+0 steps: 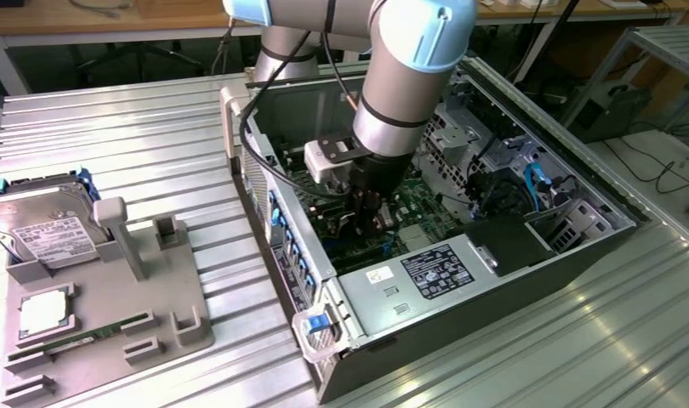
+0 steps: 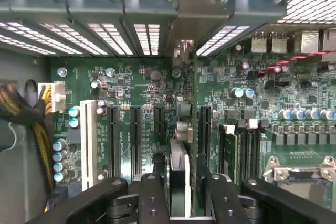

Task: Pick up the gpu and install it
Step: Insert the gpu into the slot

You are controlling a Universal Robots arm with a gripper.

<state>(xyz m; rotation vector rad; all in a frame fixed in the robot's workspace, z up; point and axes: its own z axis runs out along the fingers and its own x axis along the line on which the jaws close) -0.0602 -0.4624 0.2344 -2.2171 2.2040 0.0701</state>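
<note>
One arm: reached down inside the open computer case (image 1: 572, 255).
Gripper (image 2: 178, 195): jaws slightly apart, either side of the gpu (image 2: 179, 169); grip uncertain.
Gpu: stood upright on the motherboard (image 2: 136, 85).

This is a robotics lab or electronics workshop. A ribbed sheet-metal work table (image 1: 117, 119) carries an open black desktop computer case (image 1: 435, 255) and a grey plastic parts fixture (image 1: 129, 323). Wooden benches (image 1: 72, 21) stand beyond the table's far edge, and loose black cables (image 1: 663, 170) lie on the floor.
</note>
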